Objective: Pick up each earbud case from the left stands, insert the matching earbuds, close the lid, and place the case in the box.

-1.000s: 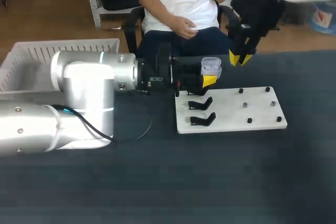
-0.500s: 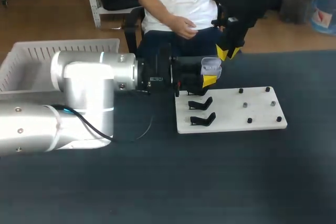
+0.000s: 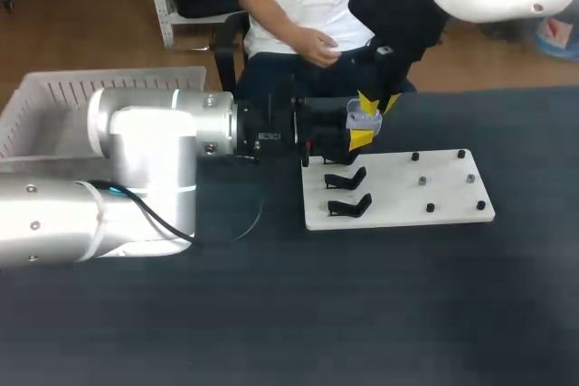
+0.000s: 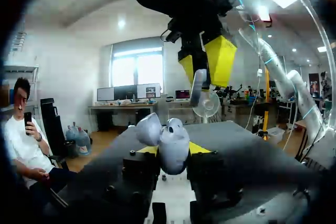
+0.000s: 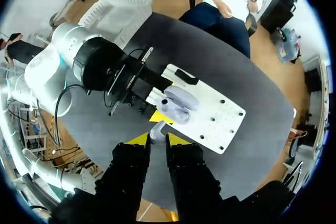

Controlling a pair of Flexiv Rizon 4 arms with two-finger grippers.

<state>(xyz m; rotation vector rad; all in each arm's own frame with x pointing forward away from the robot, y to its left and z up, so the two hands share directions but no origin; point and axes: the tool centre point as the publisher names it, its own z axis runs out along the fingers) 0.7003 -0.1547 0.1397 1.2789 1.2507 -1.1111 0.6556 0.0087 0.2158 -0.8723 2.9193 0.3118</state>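
Observation:
My left gripper (image 3: 358,133) reaches in sideways over the board's far left corner and is shut on an open white earbud case (image 3: 364,117). In the left wrist view the case (image 4: 170,135) sits between the yellow tips with its lid raised. Directly above it hangs my right gripper (image 3: 373,104), shut on a white earbud (image 4: 198,85) that points down at the case. The right wrist view shows that earbud (image 5: 156,131) pinched between the yellow tips of the right gripper (image 5: 155,139), with the case (image 5: 178,103) just beneath.
A white board (image 3: 398,189) lies mid-table, with three empty black stands (image 3: 347,192) on its left and small pegs (image 3: 443,178) on its right. A white slatted basket (image 3: 54,97) stands at the far left behind my left arm.
My right gripper has moved left with the earbud, from beyond the board's far edge to just above the case. The left arm and the case have stayed still.

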